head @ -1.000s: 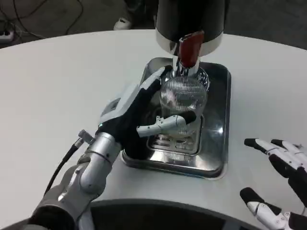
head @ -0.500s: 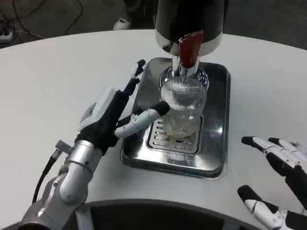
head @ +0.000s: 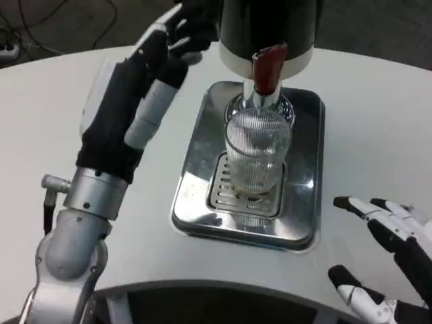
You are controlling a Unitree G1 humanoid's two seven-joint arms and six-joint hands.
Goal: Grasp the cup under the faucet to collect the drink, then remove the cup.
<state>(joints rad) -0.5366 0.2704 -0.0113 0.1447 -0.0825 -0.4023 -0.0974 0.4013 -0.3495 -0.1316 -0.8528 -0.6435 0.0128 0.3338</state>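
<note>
Nearest, the right hand [head: 388, 270] waits low over the worktop [head: 61, 135] with its fingers spread and nothing in them, much as it did a moment ago. Beyond it, the ribbed glass cup [head: 256, 152] stands upright on the grille of the steel drip tray [head: 304, 223], directly beneath the faucet [head: 260, 101] with its red lever [head: 268, 67]. Nothing touches the cup now. That is the change: half a second ago the left hand [head: 138, 94] reached beside the cup, and a second ago it wrapped around it; since then it has let go and risen up and away to the left, fingers loosely extended and holding nothing, its fingertips [head: 185, 30] near the dark dispenser body [head: 270, 27] at the back. Whether they touch it is unclear. So placement looks done, and the lift suggests the lever is the next target, though no liquid is visible in the cup yet.
</note>
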